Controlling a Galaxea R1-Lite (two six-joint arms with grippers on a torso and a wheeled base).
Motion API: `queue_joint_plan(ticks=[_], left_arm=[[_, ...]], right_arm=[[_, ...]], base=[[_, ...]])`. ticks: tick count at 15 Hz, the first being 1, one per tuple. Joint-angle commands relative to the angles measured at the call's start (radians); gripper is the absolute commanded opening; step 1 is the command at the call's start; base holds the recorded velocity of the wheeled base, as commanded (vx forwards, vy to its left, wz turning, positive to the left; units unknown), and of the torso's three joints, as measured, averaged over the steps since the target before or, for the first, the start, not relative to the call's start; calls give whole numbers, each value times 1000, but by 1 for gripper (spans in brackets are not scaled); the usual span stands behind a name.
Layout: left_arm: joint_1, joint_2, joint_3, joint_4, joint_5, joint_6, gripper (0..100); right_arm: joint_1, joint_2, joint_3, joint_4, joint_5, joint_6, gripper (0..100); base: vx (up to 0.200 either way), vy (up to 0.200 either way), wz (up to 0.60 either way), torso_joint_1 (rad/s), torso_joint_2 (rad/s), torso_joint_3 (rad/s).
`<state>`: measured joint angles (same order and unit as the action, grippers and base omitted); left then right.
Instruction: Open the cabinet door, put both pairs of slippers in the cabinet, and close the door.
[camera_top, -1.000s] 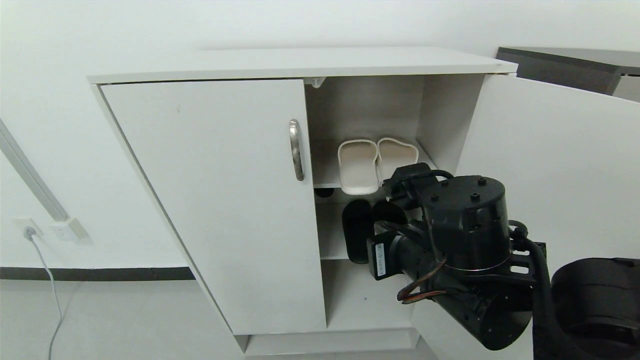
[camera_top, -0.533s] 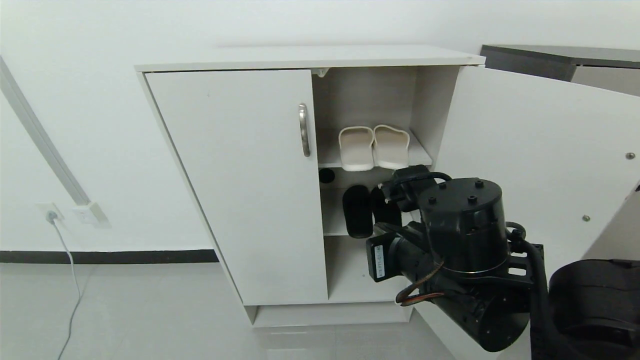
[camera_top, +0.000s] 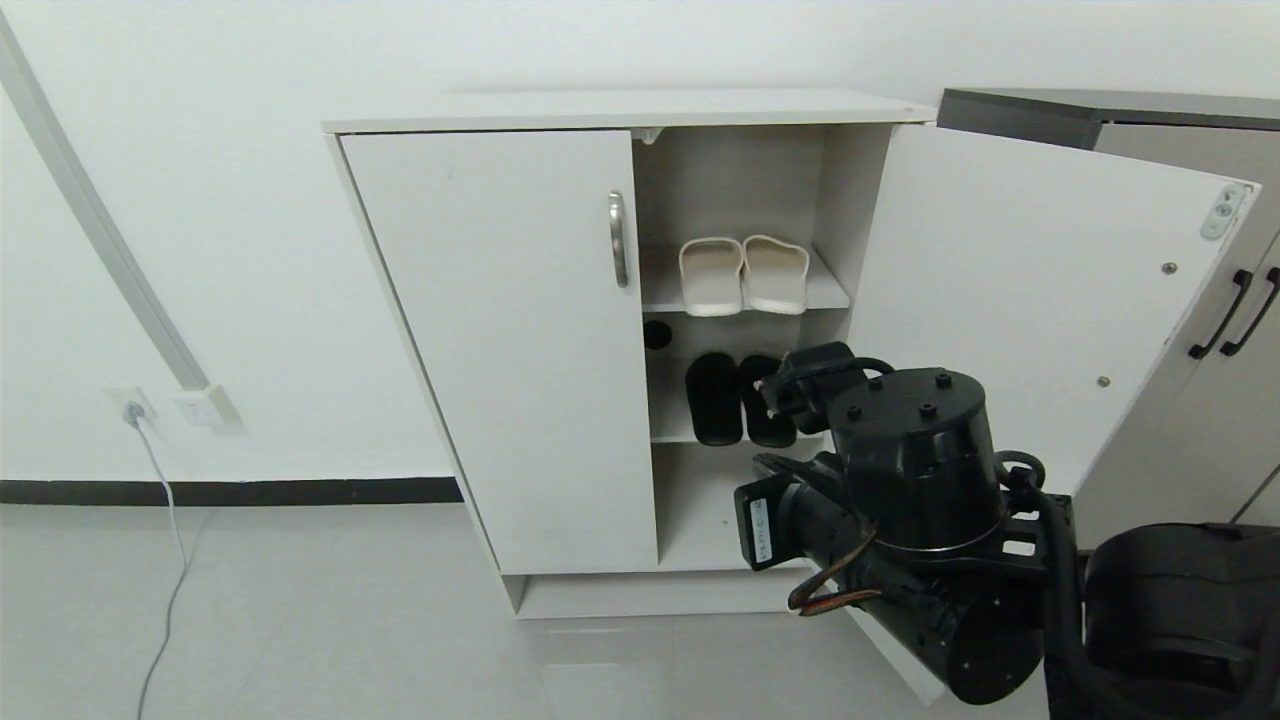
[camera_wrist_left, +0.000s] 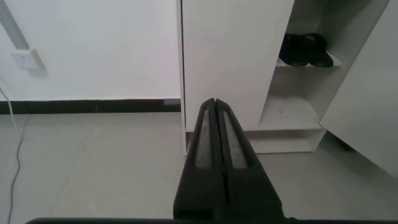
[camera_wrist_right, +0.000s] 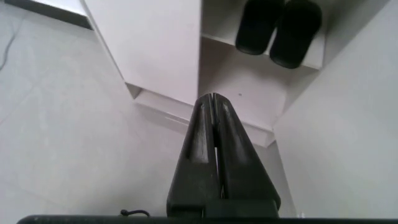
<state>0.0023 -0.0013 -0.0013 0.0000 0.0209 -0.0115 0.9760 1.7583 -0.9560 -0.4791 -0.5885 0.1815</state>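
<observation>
You have the white flat-panel cabinet door (camera_top: 1020, 290) open | cream slide slippers (camera_top: 743, 275) on top shelf (camera_top: 826, 297) | black slide slippers (camera_top: 738, 398) on middle shelf (camera_top: 668, 426) | left gripper (camera_wrist_left: 214, 103), right gripper (camera_wrist_right: 214, 97) both pressed together

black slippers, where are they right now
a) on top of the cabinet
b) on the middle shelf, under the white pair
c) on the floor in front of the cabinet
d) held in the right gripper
b: the black slippers lie side by side on the shelf just below the white slippers, inside the open cabinet.
</observation>
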Motion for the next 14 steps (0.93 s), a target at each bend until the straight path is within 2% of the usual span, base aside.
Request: queue_joint_plan(ticks=[1,14], left_arm=[[1,1,0,0,1,-1,0],[-1,1,0,0,1,-1,0]], right_arm=[[3,4,3,-1,1,0,0],[3,6,5,-1,1,0,0]], base=[[0,0,0,0,0,0],[0,0,0,0,0,0]])
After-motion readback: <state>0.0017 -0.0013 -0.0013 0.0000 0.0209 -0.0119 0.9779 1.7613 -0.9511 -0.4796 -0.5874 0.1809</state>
